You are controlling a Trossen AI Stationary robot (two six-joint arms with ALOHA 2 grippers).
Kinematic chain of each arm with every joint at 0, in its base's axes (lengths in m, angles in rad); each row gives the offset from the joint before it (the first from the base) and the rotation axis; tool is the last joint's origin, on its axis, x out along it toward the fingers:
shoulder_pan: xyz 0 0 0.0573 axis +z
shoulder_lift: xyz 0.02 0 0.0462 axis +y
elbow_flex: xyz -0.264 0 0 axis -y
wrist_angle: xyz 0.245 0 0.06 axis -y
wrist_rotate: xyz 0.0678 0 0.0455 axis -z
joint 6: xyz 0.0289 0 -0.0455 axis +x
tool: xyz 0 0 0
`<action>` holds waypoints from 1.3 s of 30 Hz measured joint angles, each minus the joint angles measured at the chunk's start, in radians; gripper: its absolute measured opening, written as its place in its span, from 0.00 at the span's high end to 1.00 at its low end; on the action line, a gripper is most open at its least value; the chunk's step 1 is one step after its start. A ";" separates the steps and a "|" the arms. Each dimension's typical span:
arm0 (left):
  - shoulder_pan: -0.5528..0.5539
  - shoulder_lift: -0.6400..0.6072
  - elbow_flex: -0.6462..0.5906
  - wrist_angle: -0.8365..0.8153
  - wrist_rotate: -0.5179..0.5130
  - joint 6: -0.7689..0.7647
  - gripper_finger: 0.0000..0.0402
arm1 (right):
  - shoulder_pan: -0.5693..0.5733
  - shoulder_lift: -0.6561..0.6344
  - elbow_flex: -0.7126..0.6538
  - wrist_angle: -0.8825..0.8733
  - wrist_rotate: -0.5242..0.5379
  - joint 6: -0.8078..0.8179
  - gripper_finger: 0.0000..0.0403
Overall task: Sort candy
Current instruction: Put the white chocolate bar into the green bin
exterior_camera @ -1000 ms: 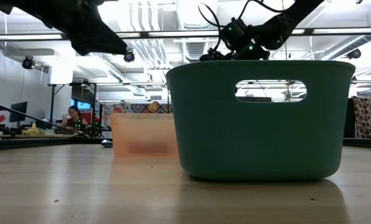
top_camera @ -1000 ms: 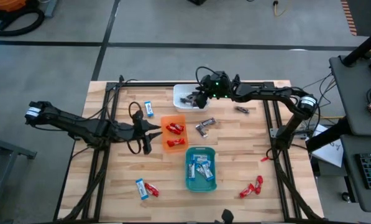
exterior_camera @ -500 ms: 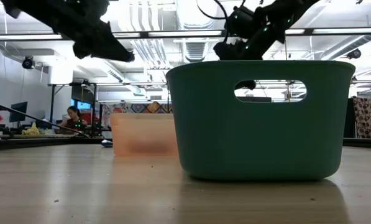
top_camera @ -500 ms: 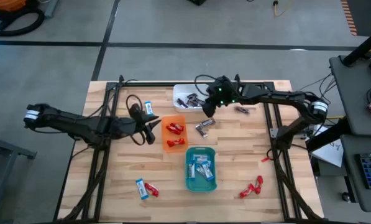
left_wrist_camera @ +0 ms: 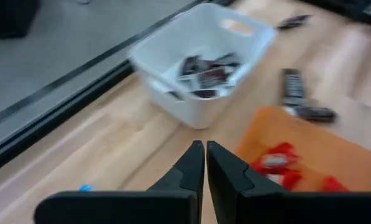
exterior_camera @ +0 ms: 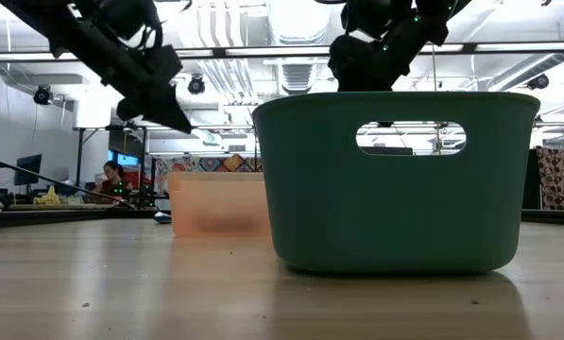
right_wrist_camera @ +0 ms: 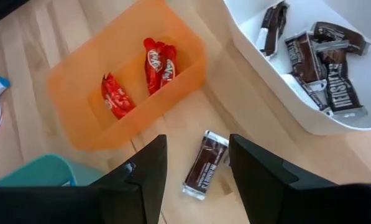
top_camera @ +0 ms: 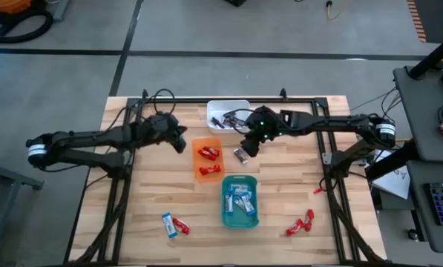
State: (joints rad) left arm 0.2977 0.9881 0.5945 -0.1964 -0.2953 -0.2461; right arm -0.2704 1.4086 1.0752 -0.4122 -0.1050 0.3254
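My right gripper hangs open well above a loose dark candy that lies flat on the wood to the right of the orange tray; its fingers stand clear of it. My left gripper is shut and empty, above the table to the left of the orange tray, pointing toward the white tray. Dark candies lie in the white tray, red ones in the orange tray, blue-and-white ones in the teal tray.
Loose candies lie about: a dark one at the far right, red ones near the front right, and a blue one with a red one at the front left. In the low view the teal tray fills the foreground.
My left gripper has swung toward the table's far edge, toward the white tray, and has shut on nothing. My right gripper has come away from over the white tray toward the near edge, staying open, and now hangs over the loose dark candy.
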 joint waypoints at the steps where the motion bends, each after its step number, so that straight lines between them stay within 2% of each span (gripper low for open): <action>1: 0.024 -0.001 0.000 -0.008 0.000 -0.001 1.00 | 0.006 0.000 0.000 0.000 0.000 0.000 0.60; 13: 0.283 0.062 0.000 -0.051 -0.001 -0.095 1.00 | 0.028 0.000 0.000 -0.086 0.090 0.024 0.63; 23: 0.296 0.266 0.000 -0.036 -0.010 -0.201 0.99 | 0.028 0.000 0.000 -0.092 0.090 0.014 0.63; 28: 0.296 0.348 0.000 -0.033 -0.009 -0.238 0.90 | 0.028 0.001 0.000 -0.091 0.109 0.004 0.63; 39: 0.296 0.434 0.000 -0.026 -0.009 -0.267 0.61 | 0.028 0.020 0.000 -0.084 0.108 -0.008 0.64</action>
State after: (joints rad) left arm 0.5938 1.4221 0.5945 -0.2226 -0.3046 -0.5133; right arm -0.2421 1.4288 1.0752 -0.4961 0.0032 0.3172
